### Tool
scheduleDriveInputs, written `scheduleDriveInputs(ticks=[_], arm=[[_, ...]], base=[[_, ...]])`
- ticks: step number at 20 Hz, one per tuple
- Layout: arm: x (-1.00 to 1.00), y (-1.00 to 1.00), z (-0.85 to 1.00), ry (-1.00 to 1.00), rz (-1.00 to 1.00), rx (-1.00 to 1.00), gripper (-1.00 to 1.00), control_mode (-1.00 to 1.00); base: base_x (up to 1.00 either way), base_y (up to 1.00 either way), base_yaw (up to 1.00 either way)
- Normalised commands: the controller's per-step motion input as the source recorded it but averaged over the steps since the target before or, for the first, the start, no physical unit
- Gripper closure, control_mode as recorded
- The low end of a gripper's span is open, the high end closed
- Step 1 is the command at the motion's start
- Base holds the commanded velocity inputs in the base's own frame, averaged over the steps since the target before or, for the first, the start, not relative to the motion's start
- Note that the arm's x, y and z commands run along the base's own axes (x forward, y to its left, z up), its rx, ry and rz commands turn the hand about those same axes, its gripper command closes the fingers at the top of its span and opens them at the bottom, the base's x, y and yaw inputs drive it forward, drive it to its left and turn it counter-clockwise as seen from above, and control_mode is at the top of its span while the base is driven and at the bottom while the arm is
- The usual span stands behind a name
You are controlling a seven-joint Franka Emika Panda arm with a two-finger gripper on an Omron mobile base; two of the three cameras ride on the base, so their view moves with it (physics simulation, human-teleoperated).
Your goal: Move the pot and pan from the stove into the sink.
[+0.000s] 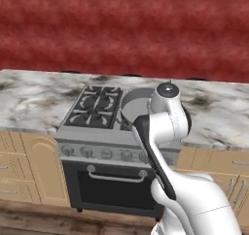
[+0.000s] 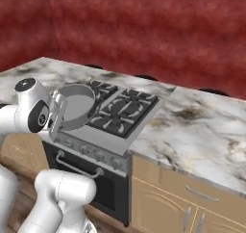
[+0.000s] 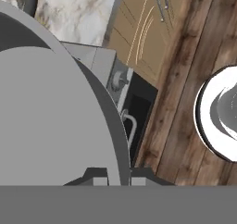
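Your end effector (image 3: 112,176) is clamped narrow on the rim of the smooth, round grey metal pot (image 2: 73,107), lifted above the black-grated stove (image 2: 122,112).

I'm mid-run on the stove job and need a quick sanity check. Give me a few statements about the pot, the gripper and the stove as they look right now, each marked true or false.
1. The pot is tipped, its opening facing sideways. True.
2. The gripper is shut on the pot's rim. True; in the hand view the tips sit either side of the pot wall.
3. The pot already lies in a sink basin. False; it is held above the stove's front corner.
4. A frying pan sits on the near burner beside the pot. False; the black grates in sight are bare.
5. The oven door handle runs across the stove's front below the knobs. True.
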Motion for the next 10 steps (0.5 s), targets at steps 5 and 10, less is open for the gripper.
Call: scheduleDriveInputs(ticks=[5, 10], arm=[[0.0, 0.0, 0.0, 0.0, 0.0, 0.0, 1.0, 1.0], [0.0, 0.0, 0.0, 0.0, 0.0, 0.0, 1.0, 1.0]], base=[[-0.28, -0.15, 0.43], [-0.28, -0.13, 0.44]])
